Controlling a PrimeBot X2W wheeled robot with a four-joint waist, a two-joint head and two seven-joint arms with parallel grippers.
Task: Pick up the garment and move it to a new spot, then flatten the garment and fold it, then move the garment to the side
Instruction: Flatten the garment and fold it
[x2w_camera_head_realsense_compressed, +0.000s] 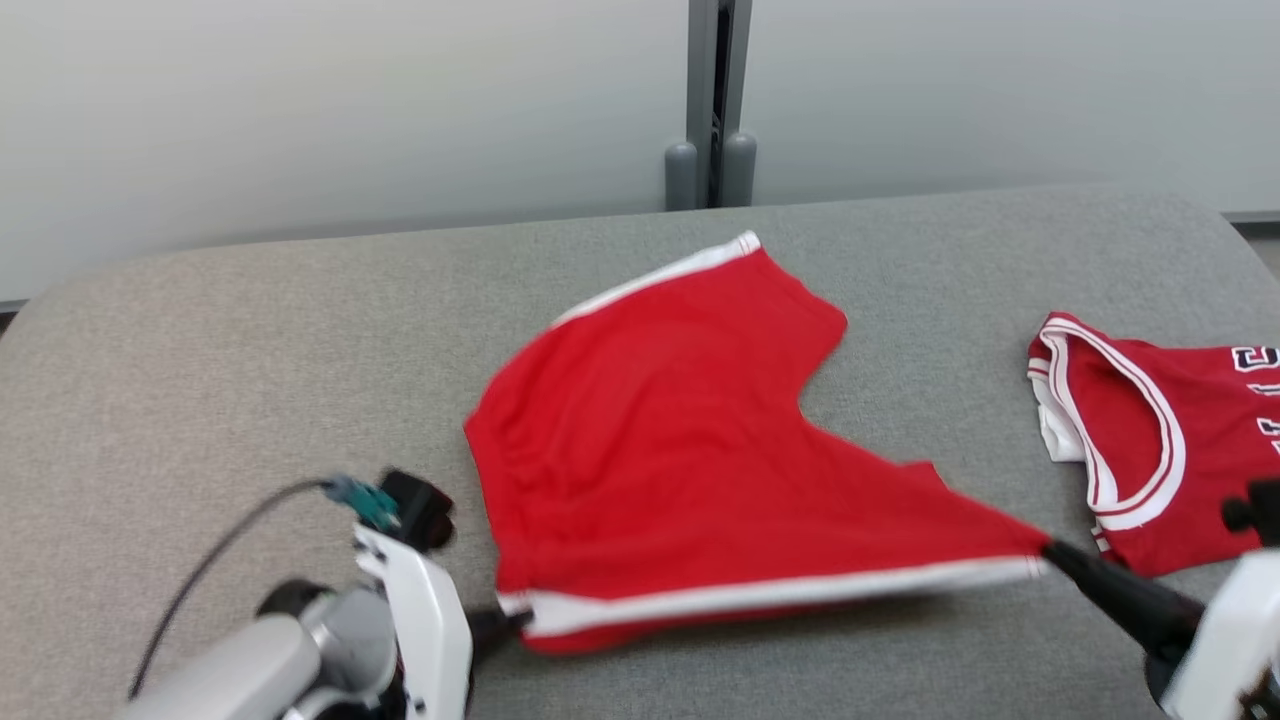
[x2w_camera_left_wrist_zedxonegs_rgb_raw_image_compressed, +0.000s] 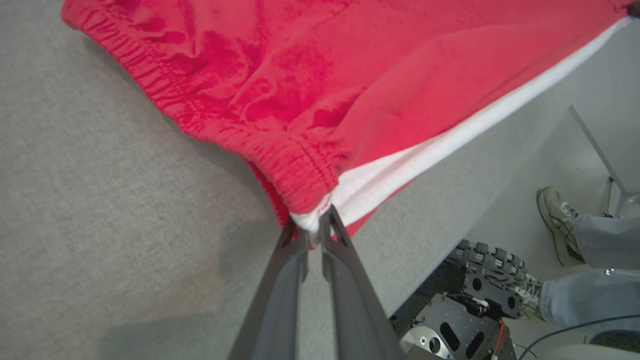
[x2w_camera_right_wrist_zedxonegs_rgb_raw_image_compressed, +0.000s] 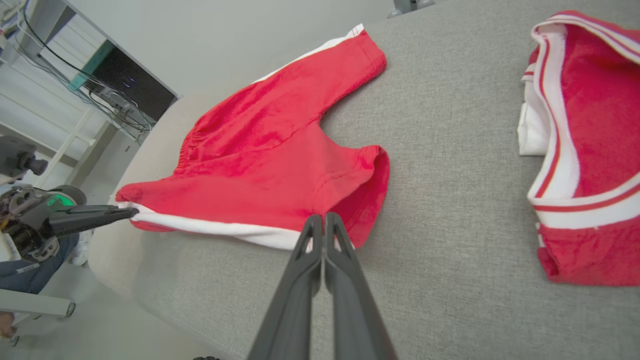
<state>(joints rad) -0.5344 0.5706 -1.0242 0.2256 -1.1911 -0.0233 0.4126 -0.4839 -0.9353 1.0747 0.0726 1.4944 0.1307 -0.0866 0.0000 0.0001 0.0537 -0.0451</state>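
Shorts (x2w_camera_head_realsense_compressed: 660, 430), red with a white stripe down each side, are spread near the middle of the grey table (x2w_camera_head_realsense_compressed: 200, 380). Their near edge is raised a little and pulled taut between the two pincers, while the far leg is laid flat on the table. The waistband corner at the near left is pinched by the left pincer (x2w_camera_head_realsense_compressed: 512, 620), whose fingers are drawn nearly together on the end of the white stripe and the gathered elastic. The hem corner of the near leg, at the right, is clamped by the right pincer (x2w_camera_head_realsense_compressed: 1048, 552), its fingers pressed tight with the white stripe caught between them. In the right wrist view the near leg's opening is seen gaping slightly. A jersey (x2w_camera_head_realsense_compressed: 1150, 450), red with white trim, is laid toward the table's right, apart from the shorts. Past the table's edge, in the left wrist view, a knobbed black wheel (x2w_camera_left_wrist_zedxonegs_rgb_raw_image_compressed: 492, 257) and a person's shoe (x2w_camera_left_wrist_zedxonegs_rgb_raw_image_compressed: 555, 225) with a jeans leg are seen on the floor.
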